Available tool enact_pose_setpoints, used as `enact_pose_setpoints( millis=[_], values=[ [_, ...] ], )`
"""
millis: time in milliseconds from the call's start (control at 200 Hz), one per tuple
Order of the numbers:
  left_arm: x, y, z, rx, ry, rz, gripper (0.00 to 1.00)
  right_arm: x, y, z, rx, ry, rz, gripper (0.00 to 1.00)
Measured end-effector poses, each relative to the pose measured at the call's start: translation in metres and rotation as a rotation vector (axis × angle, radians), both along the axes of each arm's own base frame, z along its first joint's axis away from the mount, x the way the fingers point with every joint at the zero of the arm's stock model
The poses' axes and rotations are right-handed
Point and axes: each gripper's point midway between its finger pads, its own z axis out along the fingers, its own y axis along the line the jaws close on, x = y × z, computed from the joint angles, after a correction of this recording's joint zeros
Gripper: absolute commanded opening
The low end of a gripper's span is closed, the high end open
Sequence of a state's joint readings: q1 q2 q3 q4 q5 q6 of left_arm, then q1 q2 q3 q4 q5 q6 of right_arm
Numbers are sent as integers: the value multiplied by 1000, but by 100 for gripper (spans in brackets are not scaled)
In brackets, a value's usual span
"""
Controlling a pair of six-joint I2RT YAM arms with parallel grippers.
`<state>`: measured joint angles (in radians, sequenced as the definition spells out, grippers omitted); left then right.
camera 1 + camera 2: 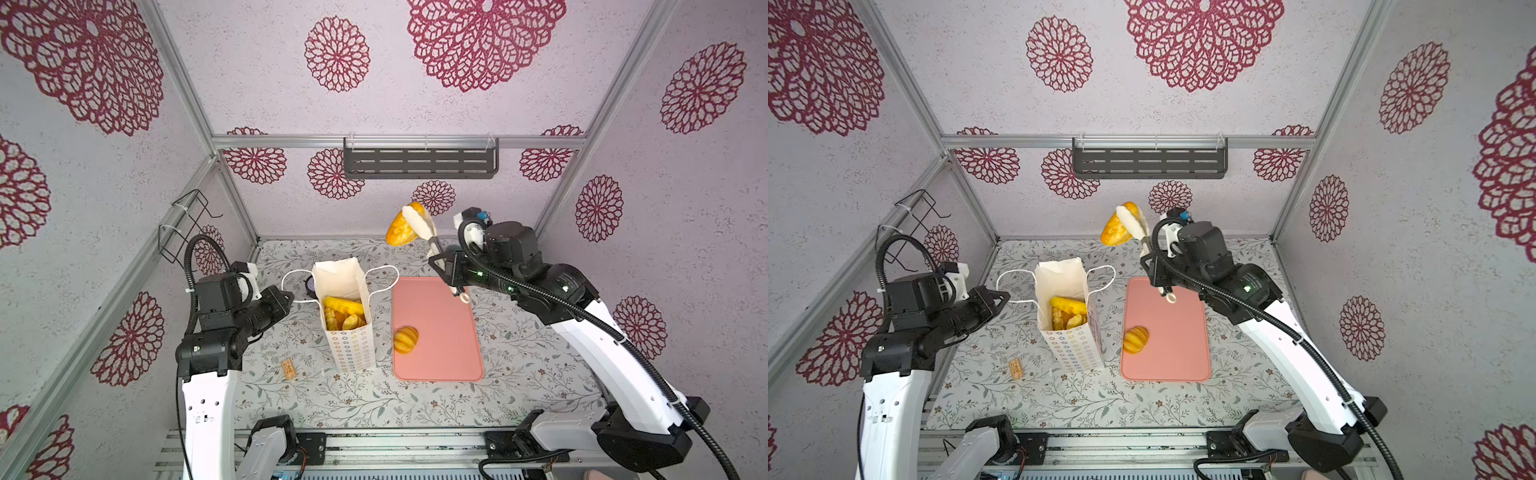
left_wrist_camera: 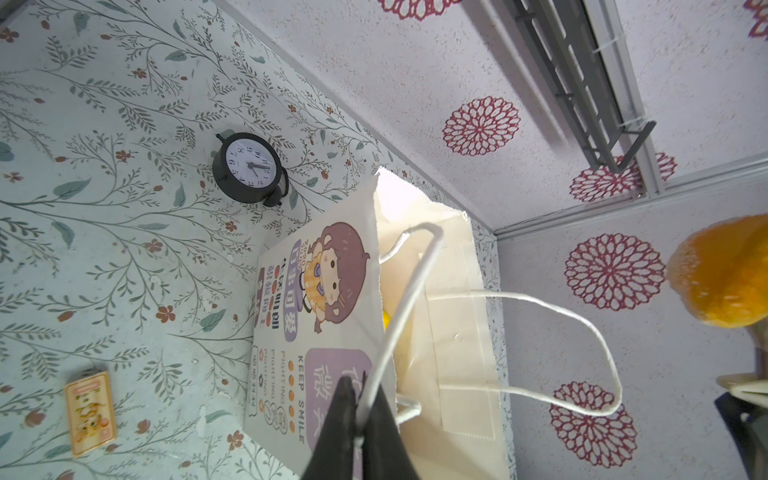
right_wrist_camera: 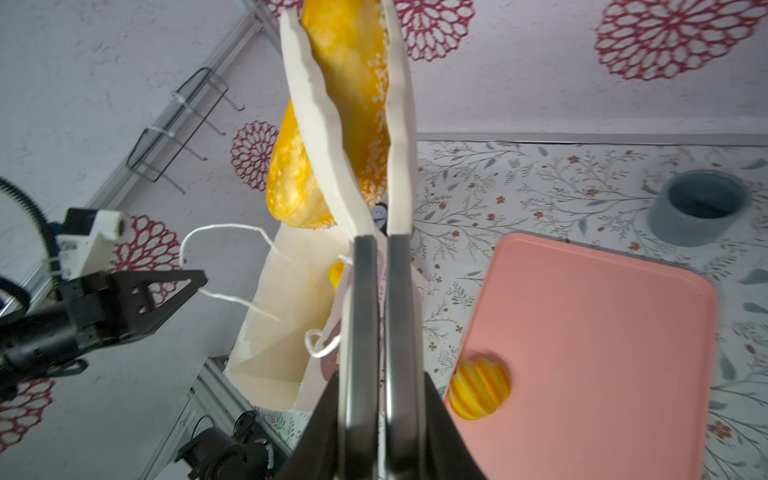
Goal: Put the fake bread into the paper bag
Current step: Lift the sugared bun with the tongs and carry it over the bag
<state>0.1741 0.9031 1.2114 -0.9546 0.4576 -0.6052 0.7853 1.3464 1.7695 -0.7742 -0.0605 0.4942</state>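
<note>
The white paper bag stands upright and open mid-table, with several pieces of fake bread inside. My left gripper is shut on the bag's left cord handle. My right gripper is shut on the tongs. The tongs pinch a long golden loaf in the air behind and right of the bag. A ridged round bun lies on the pink tray.
The pink tray lies right of the bag. A small black clock stands behind the bag, and a tan cracker piece lies front left. A grey bowl sits far right. A shelf and wire rack hang on the walls.
</note>
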Motion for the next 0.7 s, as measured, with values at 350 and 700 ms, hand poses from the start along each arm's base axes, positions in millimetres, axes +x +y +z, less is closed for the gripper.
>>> enact_pose_setpoints(
  millis=[350, 700],
  values=[
    [0, 0, 0, -7, 2, 4, 0, -22, 46, -14, -96, -9, 152, 14],
    [1, 0, 1, -11, -3, 7, 0, -27, 80, -50, -252, 29, 213, 18]
  ],
)
